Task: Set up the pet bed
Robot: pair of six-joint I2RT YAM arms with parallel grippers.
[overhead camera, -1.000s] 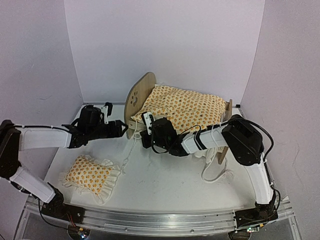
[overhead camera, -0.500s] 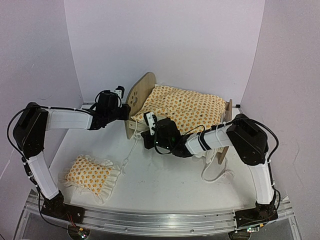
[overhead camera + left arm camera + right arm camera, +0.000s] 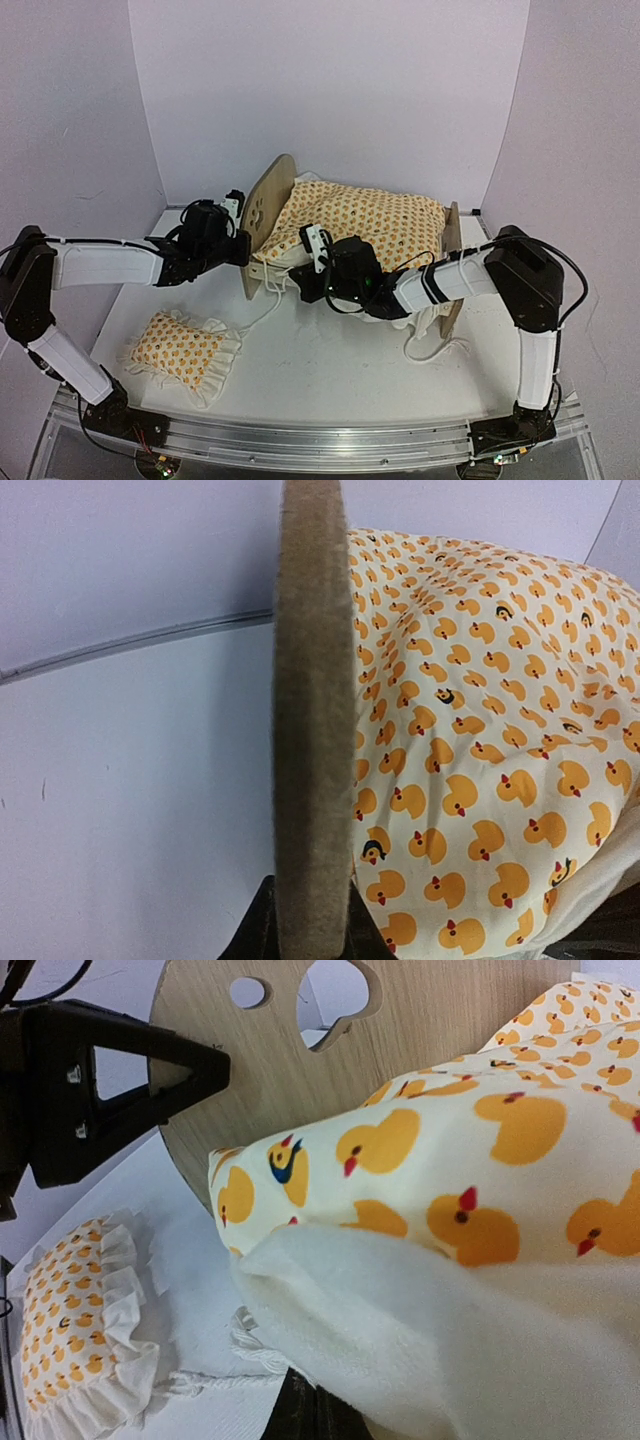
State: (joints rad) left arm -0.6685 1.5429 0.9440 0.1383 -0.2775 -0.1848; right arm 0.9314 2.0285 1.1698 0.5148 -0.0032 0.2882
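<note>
Left gripper: jaws narrowed onto the edge of the headboard, one finger on each face. Pet bed: standing on the table, held between the two grippers. Right gripper: pinched tight on the hem of the duck-print blanket, which lies draped over the bed above it. Ruffled pillow: lying flat on the near side of the left gripper, well apart from it.

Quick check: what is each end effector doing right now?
Left end effector: closed on the pet bed headboard, at its edge.
Right end effector: closed, apparently pinching the blanket.
</note>
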